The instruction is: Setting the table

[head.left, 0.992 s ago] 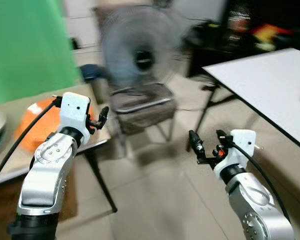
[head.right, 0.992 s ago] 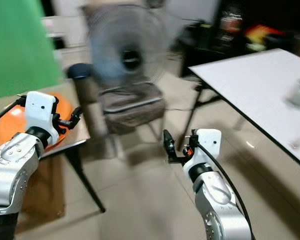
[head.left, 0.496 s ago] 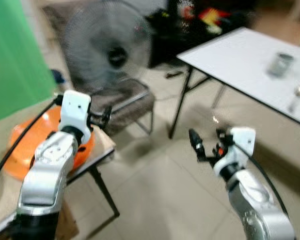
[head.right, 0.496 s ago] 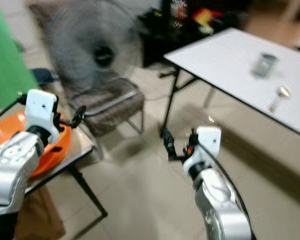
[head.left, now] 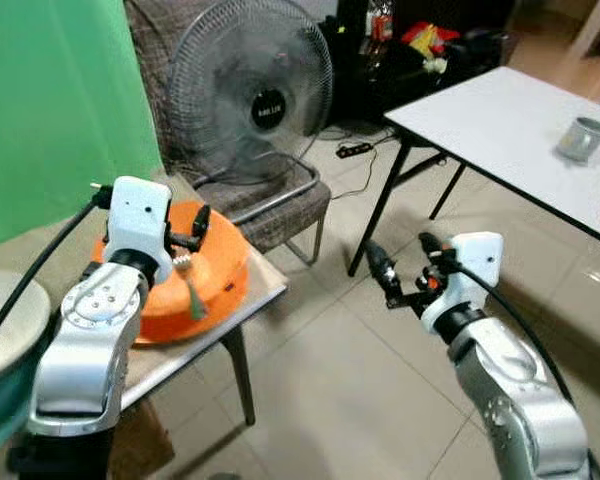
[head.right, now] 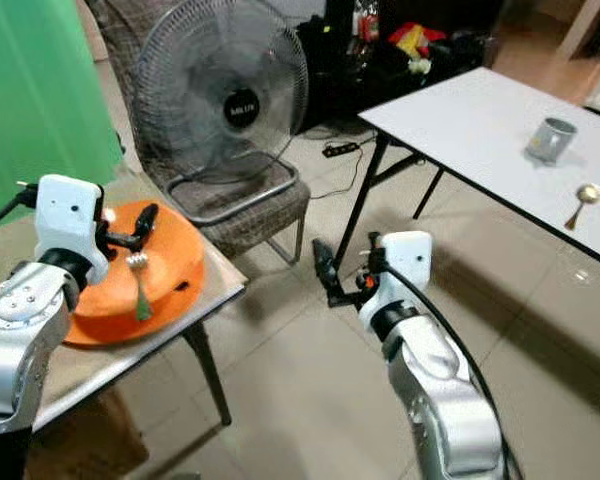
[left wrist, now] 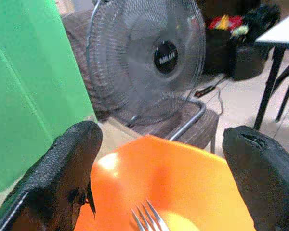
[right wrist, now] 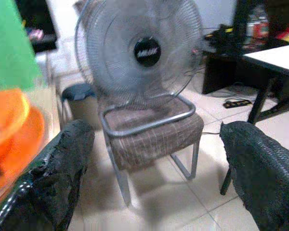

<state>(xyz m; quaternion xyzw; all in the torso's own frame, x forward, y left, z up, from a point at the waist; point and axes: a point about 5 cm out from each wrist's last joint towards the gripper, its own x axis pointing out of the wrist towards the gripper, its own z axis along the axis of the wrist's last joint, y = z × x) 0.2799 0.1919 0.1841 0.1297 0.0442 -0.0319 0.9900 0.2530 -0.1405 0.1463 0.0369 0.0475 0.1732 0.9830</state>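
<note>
The robot stands between two tables with both arms raised and nothing in hand, which looks to me like a pause before picking up tableware. Its left gripper (head.left: 194, 229) hovers over the orange bowl (head.right: 170, 262) at about ten o'clock from where it stands, fingers spread wide and empty, aimed along the bowl as if lining up on the fork (head.right: 139, 284) lying inside. That fork is pale green with silvery tines, resting with its tines in the bowl and its handle over the near rim; the bowl itself is glossy and sits on the small table (head.left: 265, 283) near its corner.

The right gripper (head.right: 346, 275) hangs over bare floor at roughly one o'clock, fingers also wide apart and holding nothing.

The white table (head.right: 460, 115) at two o'clock already carries a grey cup (head.right: 551, 139) and a spoon (head.right: 581, 200), so the fork probably belongs there. A standing fan (head.left: 252, 100) and chair (head.left: 280, 200) sit at twelve o'clock.
</note>
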